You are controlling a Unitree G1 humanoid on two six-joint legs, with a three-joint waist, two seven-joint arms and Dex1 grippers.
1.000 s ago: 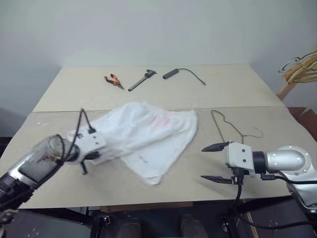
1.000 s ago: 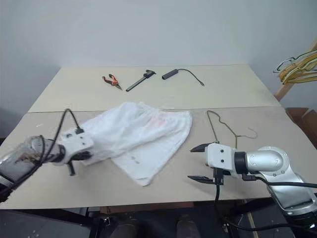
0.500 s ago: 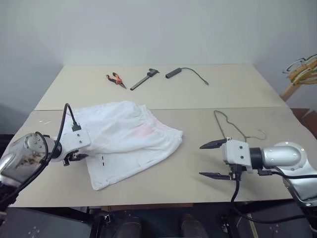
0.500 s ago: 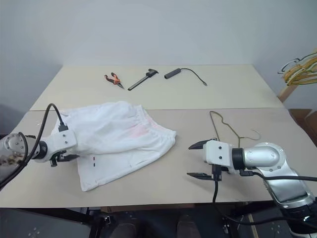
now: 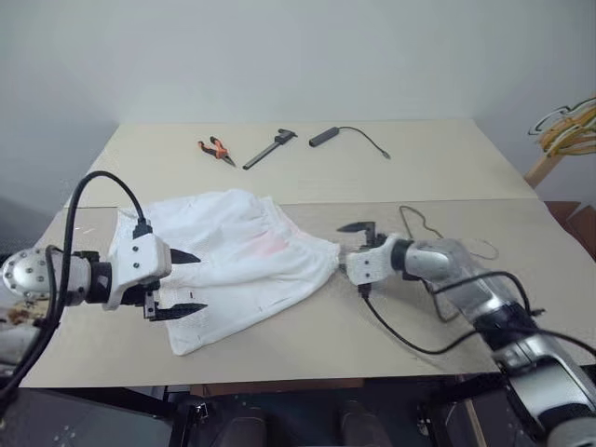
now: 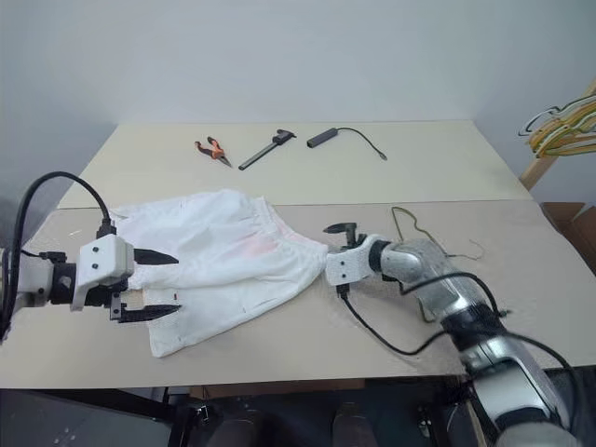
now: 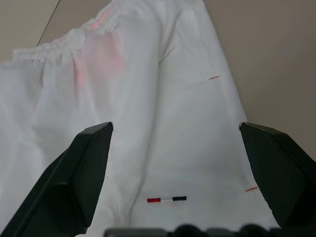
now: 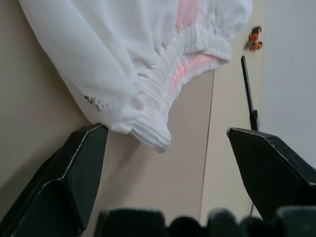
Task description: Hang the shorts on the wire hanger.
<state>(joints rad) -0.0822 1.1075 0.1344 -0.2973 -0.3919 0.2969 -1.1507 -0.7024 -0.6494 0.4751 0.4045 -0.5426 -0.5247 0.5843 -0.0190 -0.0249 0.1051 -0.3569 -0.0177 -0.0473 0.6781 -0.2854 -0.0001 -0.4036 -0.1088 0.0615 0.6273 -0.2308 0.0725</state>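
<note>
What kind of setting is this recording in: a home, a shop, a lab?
Most likely a lab or workshop test bench, not a home. A bare beige table against a blank wall holds pliers, a black hand tool and a cabled device, besides the shorts; a bunch of hangers hangs nearby.

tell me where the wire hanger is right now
In the left eye view the wire hanger lies flat on the table's right side, just behind the right arm, apart from the shorts.

The shorts (image 5: 228, 261) lie left of the wire hanger (image 5: 438, 244) on the table (image 5: 307, 191).
</note>
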